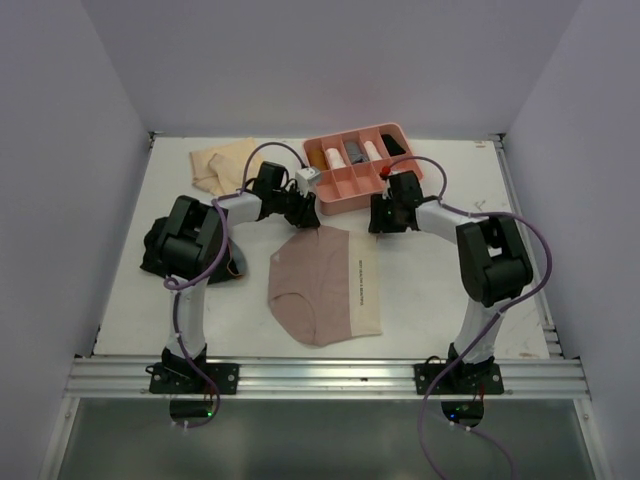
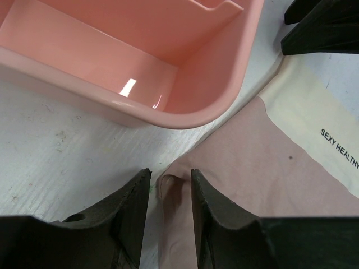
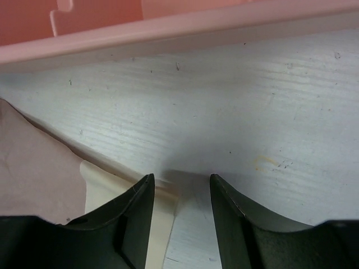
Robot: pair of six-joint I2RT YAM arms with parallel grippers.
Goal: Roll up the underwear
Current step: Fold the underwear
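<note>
**STATUS: TRAY CONTENTS, COUNTS, GRIPPERS**

Pink divided tray (image 1: 350, 188), one. Its rear compartments hold five rolled pieces (image 1: 353, 153): two pale, one amber, one grey, one black.

Underwear on the table (image 1: 425, 290), three:
- Pink-and-cream underwear (image 1: 320, 285) lies flat at centre.
- Black underwear (image 1: 158, 252) lies under the left arm.
- Tan underwear (image 1: 222, 165) lies at far left.

Left gripper (image 2: 170, 175) straddles a raised fold at the pink garment's corner, jaws narrow. A firm clamp cannot be confirmed.

Right gripper (image 3: 181, 179) stands with jaws apart over the garment's cream edge.
</note>
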